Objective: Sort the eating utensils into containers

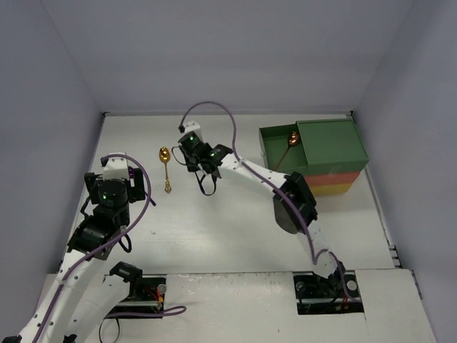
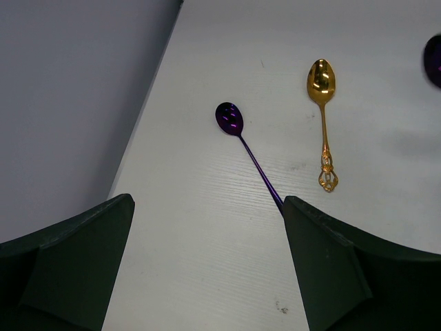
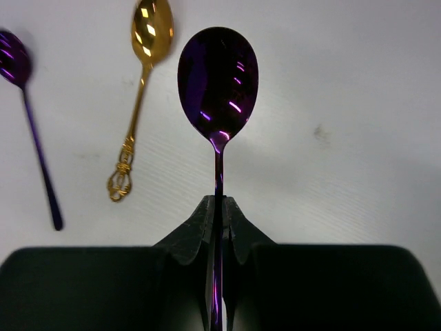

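Looking first through the top camera, I see my right arm [image 1: 250, 175] stretched across the table [image 1: 228, 236] toward the gold spoon [image 1: 165, 166], and the left arm [image 1: 107, 196] at the left side. The containers [image 1: 335, 177] stand at the far right. The green drawer [image 1: 332, 143] on top is open, and a copper spoon [image 1: 291, 140] lies in it. What the right arm carries I cannot make out here, because the wrist covers it.

In the left wrist view, the left gripper [image 2: 207, 203] is spread wide and holds nothing. A small purple spoon [image 2: 234, 124] lies ahead of it, its handle end hidden behind one finger. The gold spoon lies near it. A dark purple bowl is cut off at the right edge.

In the right wrist view, the right gripper [image 3: 217, 210] is closed tightly on the handle of a large purple spoon [image 3: 218, 79], with the bowl pointing away. This spoon is off the table. The lower handle is hidden between the fingers.

I judge the step to be carrying it to the green drawer, beside the copper spoon. I should keep it lifted, because the gold spoon is near. The wrist must stay level so the thin handle does not turn in the grip, and I should release low over the drawer.
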Robot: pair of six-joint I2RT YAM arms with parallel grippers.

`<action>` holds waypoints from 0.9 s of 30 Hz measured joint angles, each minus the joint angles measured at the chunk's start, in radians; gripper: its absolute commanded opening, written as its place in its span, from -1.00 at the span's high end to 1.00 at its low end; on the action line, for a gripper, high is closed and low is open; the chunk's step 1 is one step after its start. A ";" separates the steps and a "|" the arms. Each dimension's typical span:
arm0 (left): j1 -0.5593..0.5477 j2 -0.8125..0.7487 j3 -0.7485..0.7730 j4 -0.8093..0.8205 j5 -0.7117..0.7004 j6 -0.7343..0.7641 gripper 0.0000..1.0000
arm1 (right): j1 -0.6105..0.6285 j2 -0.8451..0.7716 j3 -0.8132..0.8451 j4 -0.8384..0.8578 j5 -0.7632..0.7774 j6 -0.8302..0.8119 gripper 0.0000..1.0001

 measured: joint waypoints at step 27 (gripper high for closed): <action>0.000 0.011 0.000 0.001 0.011 0.000 -0.74 | -0.386 -0.665 -0.675 0.112 0.360 0.150 1.00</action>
